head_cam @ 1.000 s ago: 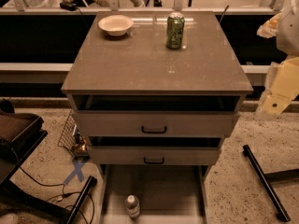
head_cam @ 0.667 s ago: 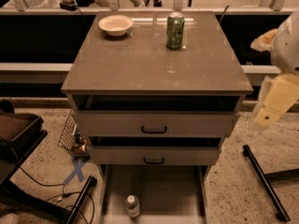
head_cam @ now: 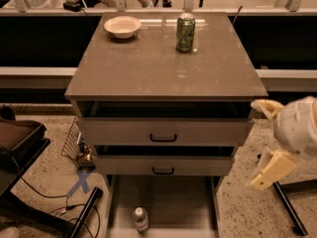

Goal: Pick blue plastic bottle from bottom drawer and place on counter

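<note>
I see the blue plastic bottle standing upright in the bottom drawer, close to the drawer's front edge and a little left of its middle. From above it reads as a small clear bottle with a pale cap and a light, faintly bluish label band. Nothing touches it, and I see nothing else in that drawer. The drawer is pulled well out toward me, a wide shallow grey-beige tray.

Above it, the middle drawer and the top drawer, each with a black handle, sit slightly pulled out, with dark gaps above their fronts. I cannot see what they hold.

On the counter, near its far edge, a green soda can stands upright right of centre. A shallow white bowl sits at the far left, well apart from the can, and looks empty.

My pincer hangs off the cabinet's right side, just above the height of the counter top. Its two beige fingers are spread wide apart, holding nothing, and it is well away from the bottle.

On the floor to the left I see a blue tape cross and a wire basket.
</note>
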### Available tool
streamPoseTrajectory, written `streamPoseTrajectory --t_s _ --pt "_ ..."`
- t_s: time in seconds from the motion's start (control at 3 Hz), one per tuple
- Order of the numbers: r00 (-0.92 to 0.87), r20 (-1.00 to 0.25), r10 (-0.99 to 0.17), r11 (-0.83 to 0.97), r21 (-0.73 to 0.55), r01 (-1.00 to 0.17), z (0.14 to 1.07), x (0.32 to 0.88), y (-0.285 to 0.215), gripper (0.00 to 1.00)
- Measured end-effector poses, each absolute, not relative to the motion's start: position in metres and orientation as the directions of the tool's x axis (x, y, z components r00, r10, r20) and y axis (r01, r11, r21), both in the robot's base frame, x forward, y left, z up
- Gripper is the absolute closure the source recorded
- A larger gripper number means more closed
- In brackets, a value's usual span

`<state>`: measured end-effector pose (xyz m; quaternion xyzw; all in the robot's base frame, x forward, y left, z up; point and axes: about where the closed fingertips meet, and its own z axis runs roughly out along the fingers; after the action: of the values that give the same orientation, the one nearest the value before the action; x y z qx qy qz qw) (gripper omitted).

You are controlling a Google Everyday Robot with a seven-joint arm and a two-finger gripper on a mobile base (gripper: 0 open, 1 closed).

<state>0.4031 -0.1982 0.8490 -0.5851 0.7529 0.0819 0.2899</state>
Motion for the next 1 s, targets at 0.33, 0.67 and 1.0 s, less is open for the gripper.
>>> streamPoseTrajectory --t_s 0.33,0.67,1.0 --pt "-0.15 -0.672 -0.725 0.361 -0.185 -0.914 0.784 0.397 -0.188 0.0" --pt "-0.086 -0.782 -0.617 0.368 -0.19 -0.91 0.721 0.391 -0.182 0.0" --pt "-0.045 -0.771 -0.635 0.333 -0.221 -0.916 0.719 0.39 -0.182 0.0"
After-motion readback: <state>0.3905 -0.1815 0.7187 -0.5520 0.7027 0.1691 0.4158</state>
